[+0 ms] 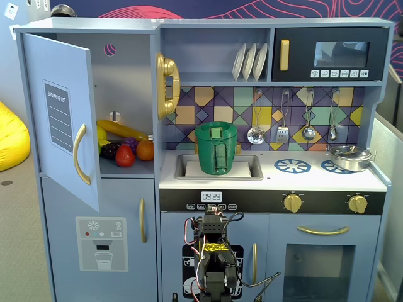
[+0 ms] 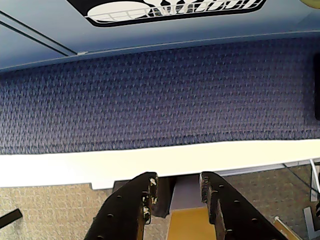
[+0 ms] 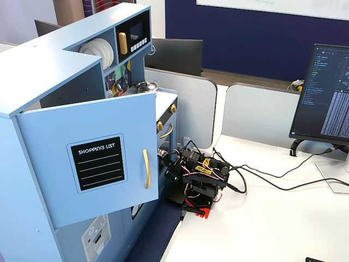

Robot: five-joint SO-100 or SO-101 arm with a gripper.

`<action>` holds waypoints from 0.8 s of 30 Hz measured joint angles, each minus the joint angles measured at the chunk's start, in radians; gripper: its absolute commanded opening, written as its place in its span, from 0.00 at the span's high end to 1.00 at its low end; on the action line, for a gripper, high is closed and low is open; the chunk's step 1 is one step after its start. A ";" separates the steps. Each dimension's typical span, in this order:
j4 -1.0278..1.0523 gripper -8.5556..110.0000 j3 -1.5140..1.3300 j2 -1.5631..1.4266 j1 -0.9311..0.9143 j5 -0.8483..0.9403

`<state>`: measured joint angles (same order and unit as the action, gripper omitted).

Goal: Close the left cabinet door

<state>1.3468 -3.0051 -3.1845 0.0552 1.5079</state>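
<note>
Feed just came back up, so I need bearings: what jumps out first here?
The cabinet door with the shopping list panel stands wide open at the toy kitchen's upper left in a fixed view, toy fruit showing on the shelf behind it. The arm sits folded low before the kitchen, its pincer open and empty.

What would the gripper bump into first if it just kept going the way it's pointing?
Probably the blue mat straight ahead of the gripper, then the toy kitchen's lower front beyond it; depth is hard to judge.

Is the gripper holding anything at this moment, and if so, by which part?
Nothing is held. In the wrist view the gripper is open and empty, low by the cabinet base; the left cabinet door stands open, its gold handle untouched.
</note>
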 measured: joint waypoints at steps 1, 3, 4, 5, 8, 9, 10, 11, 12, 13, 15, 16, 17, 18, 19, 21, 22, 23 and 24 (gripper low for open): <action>0.000 0.93 0.000 0.000 0.000 0.000; 0.000 0.93 0.000 0.000 0.000 0.000; 0.000 0.93 0.000 0.000 0.000 0.000; 0.000 0.93 0.000 0.000 0.000 0.000; 0.000 0.93 0.000 0.000 0.000 0.000; 0.000 0.93 0.000 0.000 0.000 0.000; 0.000 0.93 0.000 0.000 0.000 0.000; 0.000 0.93 0.000 0.000 0.000 0.000; 0.000 0.93 0.000 0.000 0.000 0.000; 0.000 0.93 0.000 0.000 0.009 0.000; 0.000 0.93 0.000 0.000 0.035 0.000; 0.000 0.93 0.000 0.000 0.058 0.000; 0.000 0.93 0.000 0.000 0.089 0.000; 0.000 0.93 0.000 0.000 0.124 0.002; -0.002 0.93 0.000 0.000 0.160 0.006; -0.026 0.93 0.000 0.003 0.241 0.006; -0.034 0.93 0.000 0.003 0.282 0.000; -0.064 0.93 0.000 0.003 0.330 0.000; -0.101 0.93 0.003 0.005 0.390 0.000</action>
<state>1.2456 -3.0020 -3.1799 0.4449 1.5079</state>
